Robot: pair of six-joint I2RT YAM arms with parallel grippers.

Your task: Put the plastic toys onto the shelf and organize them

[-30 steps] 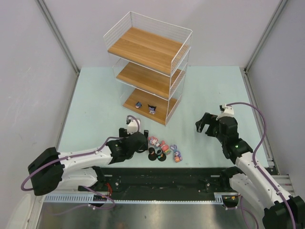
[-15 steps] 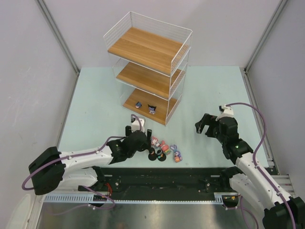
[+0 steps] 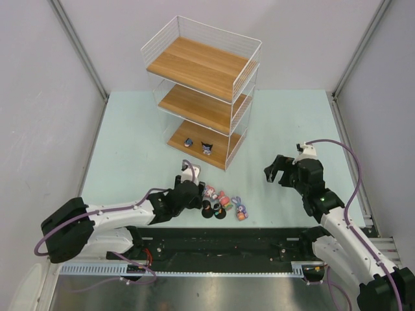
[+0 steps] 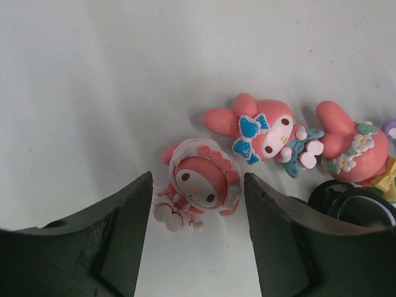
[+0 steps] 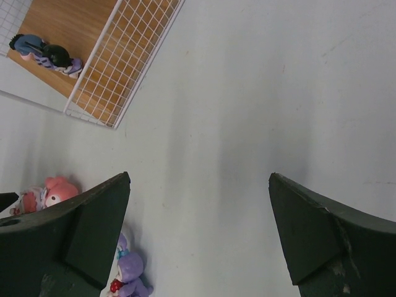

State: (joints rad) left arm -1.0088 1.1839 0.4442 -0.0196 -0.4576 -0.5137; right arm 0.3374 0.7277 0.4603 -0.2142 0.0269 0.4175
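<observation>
One wire shelf is standing at the upper middle of the top view, carrying three wooden boards. Two small figurines are lying on its lowest board. Three pink-and-white figurines are lying across the left wrist view. Two dark figures on round black bases and one purple bunny are sitting at the lower middle

Two figurines on shelf's bottom board, toy cluster before it
</observation>
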